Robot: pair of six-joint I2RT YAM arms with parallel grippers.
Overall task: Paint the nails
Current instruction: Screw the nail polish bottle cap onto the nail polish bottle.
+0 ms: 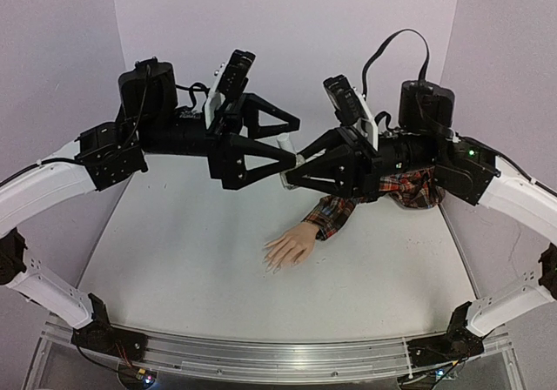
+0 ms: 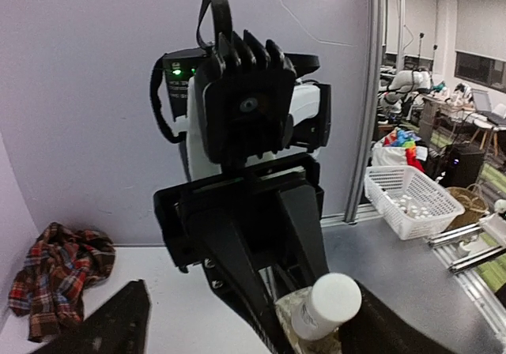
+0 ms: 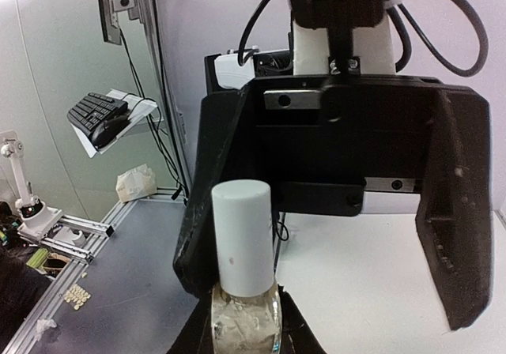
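The nails (image 1: 272, 265) sit at the tips of a mannequin hand (image 1: 293, 245) lying flat on the table (image 1: 174, 259), fingers pointing to 7 o'clock, its plaid sleeve (image 1: 335, 213) trailing off toward 2 o'clock. Above it, at 12 o'clock, the right gripper (image 3: 245, 338) is clamped on a small clear bottle (image 3: 245, 318); the left gripper (image 1: 296, 142) stands wide open, its 2 fingers either side of the white cap (image 3: 243, 235)
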